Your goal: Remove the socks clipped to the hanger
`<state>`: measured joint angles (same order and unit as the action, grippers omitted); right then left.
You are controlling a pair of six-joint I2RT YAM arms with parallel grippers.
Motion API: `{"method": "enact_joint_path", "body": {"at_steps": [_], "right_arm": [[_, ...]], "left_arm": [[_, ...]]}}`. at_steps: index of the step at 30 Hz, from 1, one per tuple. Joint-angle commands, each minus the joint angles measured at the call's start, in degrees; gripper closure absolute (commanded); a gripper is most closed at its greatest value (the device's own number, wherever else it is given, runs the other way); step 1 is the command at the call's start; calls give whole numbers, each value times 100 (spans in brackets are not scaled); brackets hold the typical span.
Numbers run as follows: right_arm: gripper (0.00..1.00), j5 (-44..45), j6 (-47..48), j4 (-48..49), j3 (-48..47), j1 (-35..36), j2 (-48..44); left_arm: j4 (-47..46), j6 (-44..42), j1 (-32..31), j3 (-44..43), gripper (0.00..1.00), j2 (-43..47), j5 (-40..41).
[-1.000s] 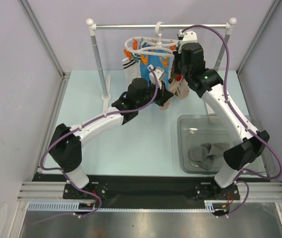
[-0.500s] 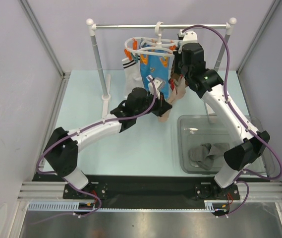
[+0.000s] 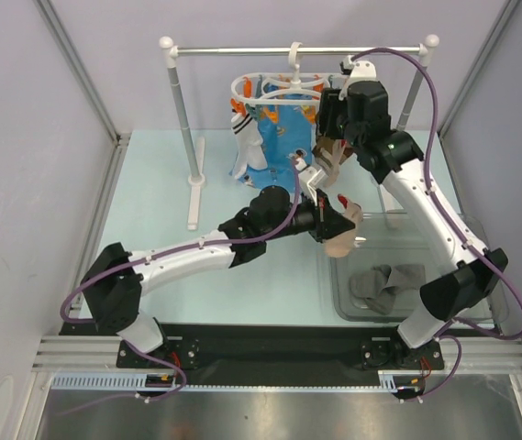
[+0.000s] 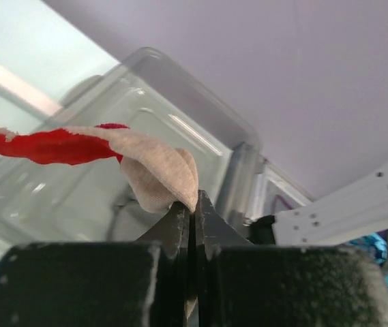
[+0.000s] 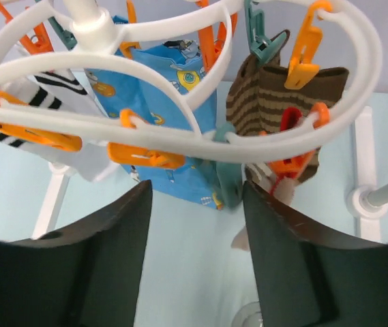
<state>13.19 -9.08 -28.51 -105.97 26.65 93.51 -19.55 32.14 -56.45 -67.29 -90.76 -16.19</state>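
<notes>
The white hanger (image 3: 279, 89) hangs by its hook from the rail, with orange clips (image 5: 146, 157) on its ring (image 5: 180, 102). Clipped to it are a white sock with black stripes (image 3: 245, 137) (image 5: 50, 88) and a brown-and-cream striped sock (image 3: 327, 156) (image 5: 269, 102). My left gripper (image 3: 329, 225) (image 4: 192, 204) is shut on a beige sock with red marks (image 3: 345, 220) (image 4: 156, 170), free of the hanger, at the far left corner of the clear bin. My right gripper (image 3: 327, 117) (image 5: 195, 187) is open beside the ring's right side, holding nothing.
A blue cartoon-print cloth (image 3: 274, 137) (image 5: 173, 75) hangs from the same ring. The silver rail (image 3: 297, 49) stands on two white-capped posts at the back. The clear bin (image 3: 334, 275) (image 4: 180, 88) at the right holds grey socks (image 3: 384, 284).
My left arm has pulled the beige sock off the hanger, toward me and rightward to the bin. My right gripper has opened and shifted slightly right. The hanger has swung.
</notes>
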Motion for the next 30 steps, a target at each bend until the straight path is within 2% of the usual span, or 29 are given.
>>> {"method": "enact_joint_path", "body": {"at_steps": [1,6,8,11,14,17,18,20,21,23,24,27,30], "right_arm": [[38,-220,-243,22,173,-90,-570],[11,-414,-585,-128,883,-301,-1299],[4,-396,-638,-190,1157,-345,-1755],[1,-361,-709,-216,1649,-520,-2301],[0,-457,-797,-234,1957,-854,-2679],[0,-624,-832,-269,2045,-1153,-2830],[0,-642,-823,-260,2063,-1189,-2874],[0,-660,-806,-251,2107,-1242,-2874],[0,-669,-823,-260,2116,-1242,-2848],[0,-712,-849,-234,2194,-1259,-2813],[0,-739,-893,-190,2221,-1259,-2804],[0,-818,-981,-32,2318,-1268,-2742],[0,-818,-1086,73,2336,-1277,-2620]], "left_arm": [[-506,372,-287,-118,100,103,168],[-488,495,-648,-285,100,-196,291],[-515,495,-762,-320,100,-363,432],[-471,451,-833,-460,100,-722,520],[-409,477,-903,-636,95,-1161,546],[-514,382,-947,-759,74,-1609,398],[-314,285,-982,-934,61,-1733,414],[47,108,-1009,-1163,53,-1936,441],[117,108,-1009,-1216,45,-1919,441],[215,56,-1009,-1164,38,-1814,563],[250,-14,-1009,-1112,30,-1657,712],[644,-312,-991,-1129,20,-1384,1081],[1093,-471,-947,-1129,17,-962,1372]]}}
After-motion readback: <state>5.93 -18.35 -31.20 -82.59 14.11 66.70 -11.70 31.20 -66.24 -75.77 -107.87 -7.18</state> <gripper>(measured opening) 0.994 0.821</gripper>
